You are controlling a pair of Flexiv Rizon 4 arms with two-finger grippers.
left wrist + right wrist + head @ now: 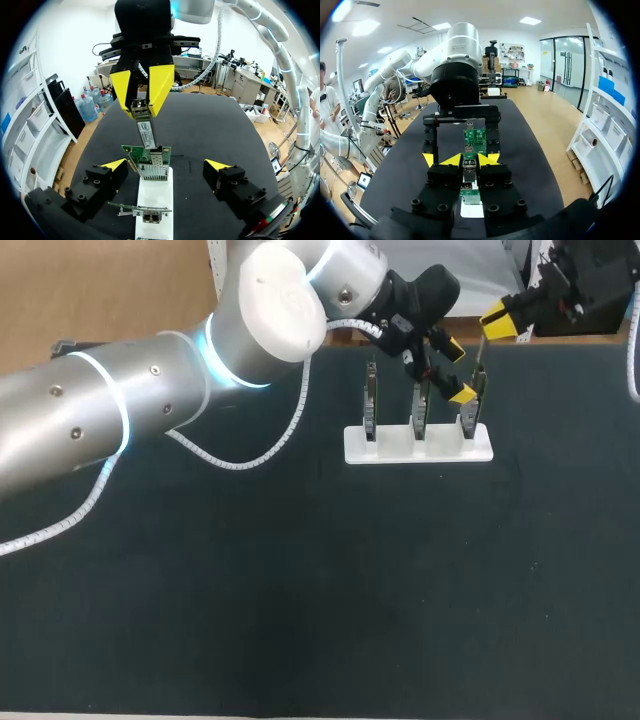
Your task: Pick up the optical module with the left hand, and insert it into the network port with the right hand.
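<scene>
The optical module [145, 131] is a thin silver bar with a label. My right gripper [142, 92] is shut on its upper end and holds it upright. Its lower tip meets the metal network port [152, 170] of a green card [475, 136] standing on the white stand [418, 445]. In the head view the right gripper [497, 320] hangs over the stand's right end. My left gripper [458, 371] is wide open, with one finger on each side of that card and touching nothing. In the right wrist view my right gripper [470, 159] pinches the module [469, 167].
The stand carries three upright cards in a row; a second card [142, 212] lies closer to the left wrist. My left arm [120, 430] stretches across the table's far left. Dark mat [320, 590] covers the table in front of the stand.
</scene>
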